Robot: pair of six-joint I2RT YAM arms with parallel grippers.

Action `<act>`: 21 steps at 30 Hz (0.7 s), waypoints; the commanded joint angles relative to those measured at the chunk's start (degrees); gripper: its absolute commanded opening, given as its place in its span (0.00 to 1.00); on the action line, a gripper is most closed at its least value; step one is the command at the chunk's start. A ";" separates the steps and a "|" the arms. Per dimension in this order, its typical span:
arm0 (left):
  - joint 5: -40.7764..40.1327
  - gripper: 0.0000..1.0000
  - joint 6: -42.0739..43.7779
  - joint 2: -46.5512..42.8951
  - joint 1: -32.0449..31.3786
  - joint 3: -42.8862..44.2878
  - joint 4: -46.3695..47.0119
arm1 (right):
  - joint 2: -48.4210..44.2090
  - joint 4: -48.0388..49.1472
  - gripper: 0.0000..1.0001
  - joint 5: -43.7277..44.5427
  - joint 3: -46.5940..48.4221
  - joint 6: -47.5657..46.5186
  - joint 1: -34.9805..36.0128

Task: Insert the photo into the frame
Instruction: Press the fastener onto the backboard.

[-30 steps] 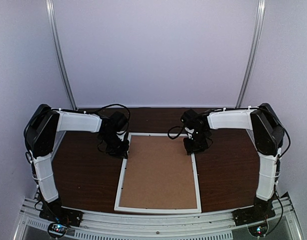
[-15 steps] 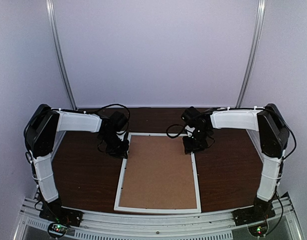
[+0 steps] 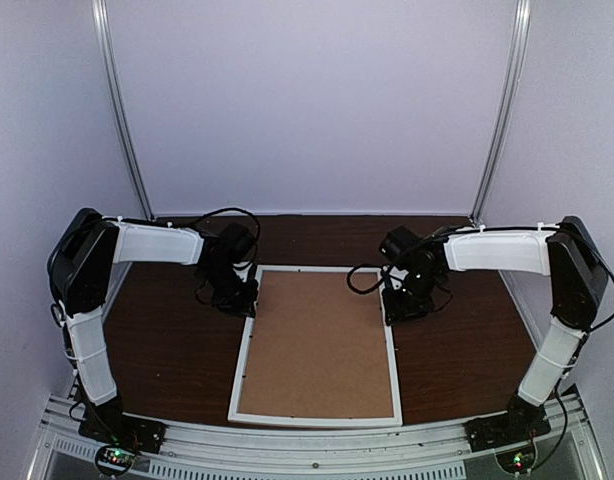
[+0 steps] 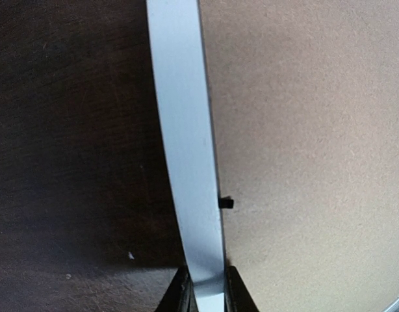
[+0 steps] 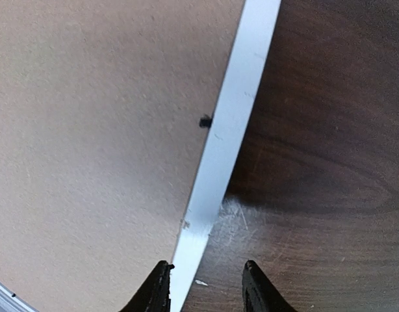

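Your left end effector (image 3: 247, 303) is clenched on the left rail of the thin-railed white rectangular picture frame (image 3: 317, 420). In the left wrist view its two fingers pinch the rail from either side. The dark wooden surface (image 3: 167, 340) lies outside the fingers and the plain brown fibreboard backing board (image 3: 317, 340) lies inside them. That grip reads as an anchor, pinning the frame so it cannot slide while the other arm works.

Your right end effector (image 5: 206, 289) is released. Its fingers stand parted with the right rail running up between them, close against the inner finger; whether it touches you cannot tell. A small black retaining tab (image 5: 205, 121) sits ahead of it on the rail's inner edge, and a matching one lies ahead of the left fingers.

The frame lies flat, back up, between the two end effectors. The photo shows in no view. If it is in the frame it lies hidden under the backing board, so you cannot confirm it from here.
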 commanded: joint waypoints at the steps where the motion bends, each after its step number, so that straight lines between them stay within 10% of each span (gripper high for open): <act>1: -1.32 0.17 0.83 0.86 -0.50 -0.93 3.81 | -4.16 -1.19 0.38 0.66 -3.11 1.20 0.01; 21: -1.52 0.17 0.75 0.98 -0.50 -1.20 3.89 | -3.45 3.57 0.37 -2.17 -8.81 3.96 2.46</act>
